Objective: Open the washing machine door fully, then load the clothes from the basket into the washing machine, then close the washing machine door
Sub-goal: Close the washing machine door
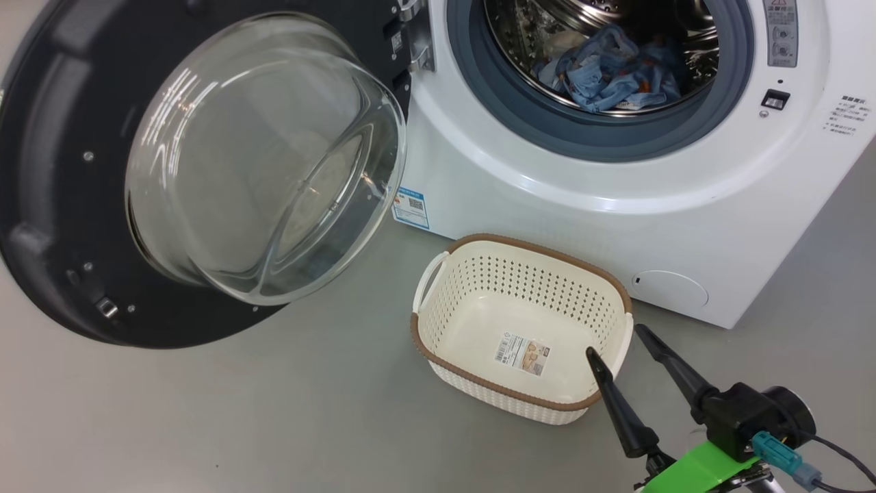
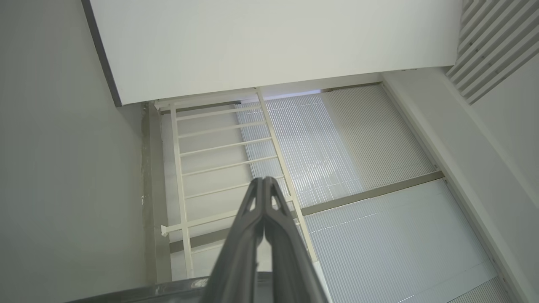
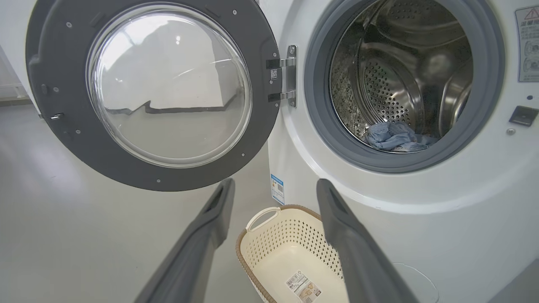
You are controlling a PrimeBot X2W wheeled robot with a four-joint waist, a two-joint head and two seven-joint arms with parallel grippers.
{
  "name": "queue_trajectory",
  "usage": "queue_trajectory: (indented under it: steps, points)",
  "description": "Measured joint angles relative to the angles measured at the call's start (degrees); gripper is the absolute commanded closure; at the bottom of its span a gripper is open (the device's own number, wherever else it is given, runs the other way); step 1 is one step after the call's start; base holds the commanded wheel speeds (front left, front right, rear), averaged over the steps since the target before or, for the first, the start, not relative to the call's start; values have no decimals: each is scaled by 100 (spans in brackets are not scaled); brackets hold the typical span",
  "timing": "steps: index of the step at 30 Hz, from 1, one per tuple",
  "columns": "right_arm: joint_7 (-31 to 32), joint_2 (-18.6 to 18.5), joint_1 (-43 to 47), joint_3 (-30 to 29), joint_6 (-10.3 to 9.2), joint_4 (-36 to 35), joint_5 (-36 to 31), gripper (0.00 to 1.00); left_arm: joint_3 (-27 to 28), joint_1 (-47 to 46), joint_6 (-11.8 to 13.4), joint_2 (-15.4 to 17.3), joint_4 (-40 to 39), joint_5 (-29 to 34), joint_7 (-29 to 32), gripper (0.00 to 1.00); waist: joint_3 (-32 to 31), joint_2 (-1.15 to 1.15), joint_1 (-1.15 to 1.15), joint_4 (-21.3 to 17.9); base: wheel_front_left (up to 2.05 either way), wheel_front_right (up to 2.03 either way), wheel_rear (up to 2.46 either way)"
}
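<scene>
A laundry corner, perhaps in a test lab rather than a home: 1 white boxy front-loading washing machine (image 1: 582,226) stands far right on a smooth plain grey floor (image 1: 274,411). The left wrist view takes in a white barred metal railing (image 2: 227,147) and ribbed translucent wall panels (image 2: 358,139).

Smooth, pale grey floor (image 1: 274,411), matt with soft reflections. Two things stand directly on it. The first is the washing machine (image 1: 547,205), a white box whose base meets the floor along its lower front edge. The second is the basket (image 1: 520,281), cream with a brown rim, upright, just in front of the machine's lower front panel. The basket appears to stand slightly clear of that panel, though the angle leaves contact uncertain.
</scene>
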Motion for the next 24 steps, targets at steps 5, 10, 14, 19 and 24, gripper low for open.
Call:
queue_trajectory:
  steps: [5, 10, 14, 19, 24]
  points:
    - [99, -60, 3, -60, 0, -151, -8, 0, -192, -619, 230, 444, 578, -49, 399, 100, 96, 0, 0, -3, 0, 0, 0]
    - [199, -152, 2, -82, 0, -294, -21, 0, -592, -1181, 544, 613, 1135, -15, 720, 100, 233, 0, 0, 3, 0, 0, 0]
    - [252, -221, -1, -56, 0, -365, -41, 0, -848, -1449, 733, 695, 1623, 68, 894, 100, 363, 0, 0, -24, 0, 0, 0]
    - [314, -285, -20, -21, 0, -438, -41, 0, -1154, -1665, 766, 703, 2075, 265, 1113, 100, 532, 0, 0, -128, 0, 0, 0]
    - [353, -324, -151, 8, 0, -494, -41, 0, -1349, -1849, 699, 667, 2376, 333, 1263, 100, 673, 0, 0, -265, 0, 0, 0]
